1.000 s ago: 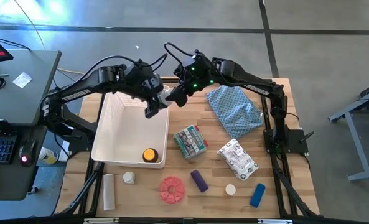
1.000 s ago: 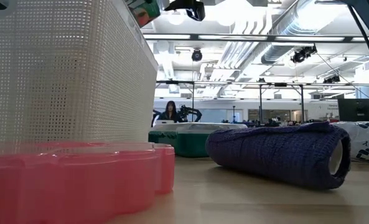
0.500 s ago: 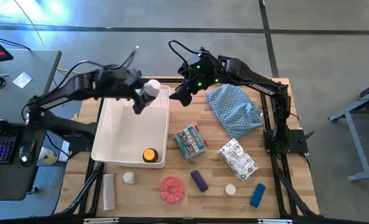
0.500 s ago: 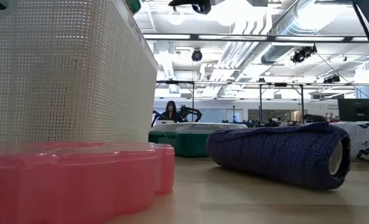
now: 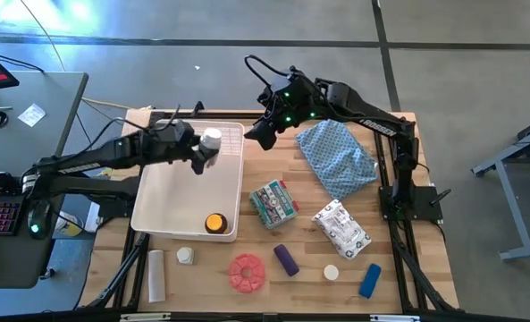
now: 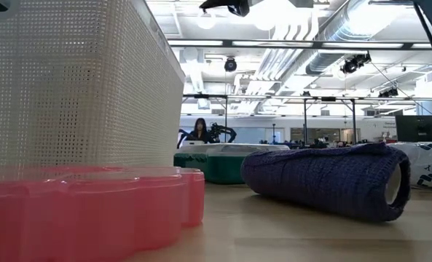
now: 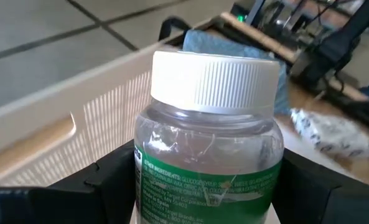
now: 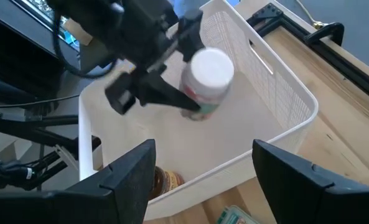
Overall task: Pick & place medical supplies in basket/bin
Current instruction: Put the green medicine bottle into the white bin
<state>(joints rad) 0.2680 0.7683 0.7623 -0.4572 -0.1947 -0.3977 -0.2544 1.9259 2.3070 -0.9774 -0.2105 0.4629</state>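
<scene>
My left gripper (image 5: 204, 154) is shut on a clear white-capped jar with a green label (image 5: 211, 141), over the far part of the white lattice bin (image 5: 157, 210). The jar also shows in the left wrist view (image 7: 209, 143) and the right wrist view (image 8: 206, 81). An amber yellow-capped bottle (image 5: 214, 223) stands inside the bin at its near right corner. My right gripper (image 5: 257, 136) is open and empty, just past the bin's far right corner. My left gripper pinches the jar's labelled body (image 7: 148, 177) between its two fingers, below the white cap (image 7: 215, 78). The fingers (image 7: 103, 186) come from the table's left side, one on each side of the body. The jar is lifted clear above the bin's floor, cap uppermost.
On the table right of and in front of the bin lie a green-white packet (image 5: 273, 203), a white packet (image 5: 341, 228), a purple cylinder (image 5: 286, 259), a blue cylinder (image 5: 369, 280), a red disc (image 5: 247, 273), a small white jar (image 5: 185, 256) and a blue patterned cloth (image 5: 336, 156).
My left gripper has carried the jar away from my right gripper, from the bin's far right rim toward the table's left, to above the bin's inside. The left arm has stretched out lower over the table's left side. My right gripper has stayed near the bin's far right corner.
</scene>
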